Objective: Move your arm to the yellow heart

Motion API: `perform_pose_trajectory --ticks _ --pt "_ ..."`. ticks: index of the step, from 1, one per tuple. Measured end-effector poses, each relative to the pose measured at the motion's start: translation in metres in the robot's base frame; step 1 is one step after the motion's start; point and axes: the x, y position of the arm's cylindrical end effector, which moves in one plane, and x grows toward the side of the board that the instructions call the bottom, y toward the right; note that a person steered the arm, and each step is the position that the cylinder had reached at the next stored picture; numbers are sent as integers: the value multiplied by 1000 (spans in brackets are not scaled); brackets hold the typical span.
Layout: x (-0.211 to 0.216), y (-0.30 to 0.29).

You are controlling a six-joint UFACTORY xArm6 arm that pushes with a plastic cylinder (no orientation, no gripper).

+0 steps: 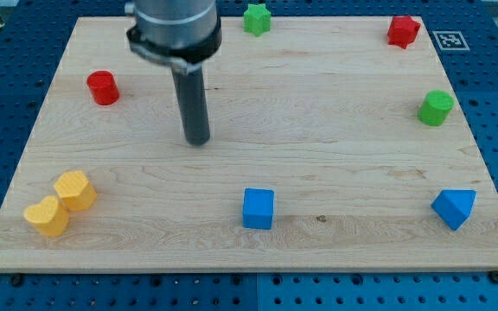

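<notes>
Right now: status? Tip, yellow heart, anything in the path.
My tip mid-board, touching no block. Yellow heart at the view's bottom left, against the yellow hexagonal block. Path down-left obstructed by the hexagonal block; red cylinder off to the side.

My body shows as a wide, round, dark grey housing with a paler metallic sheen across its face and a black ring clamped about its lower edge. From it runs a straight, smooth, dark cylindrical rod, plain and unmarked, which ends in my tip (197,142), blunt and flat.
</notes>
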Motion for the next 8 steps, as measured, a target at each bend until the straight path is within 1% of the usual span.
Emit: perform_pose_trajectory --ticks 1,3,4,5,6,7,8 --pt "49 0" --pt "73 -2" --pt "96 -6" --pt "118 -29" --pt "119 -67" --pt "119 -90" --pt "124 -90"
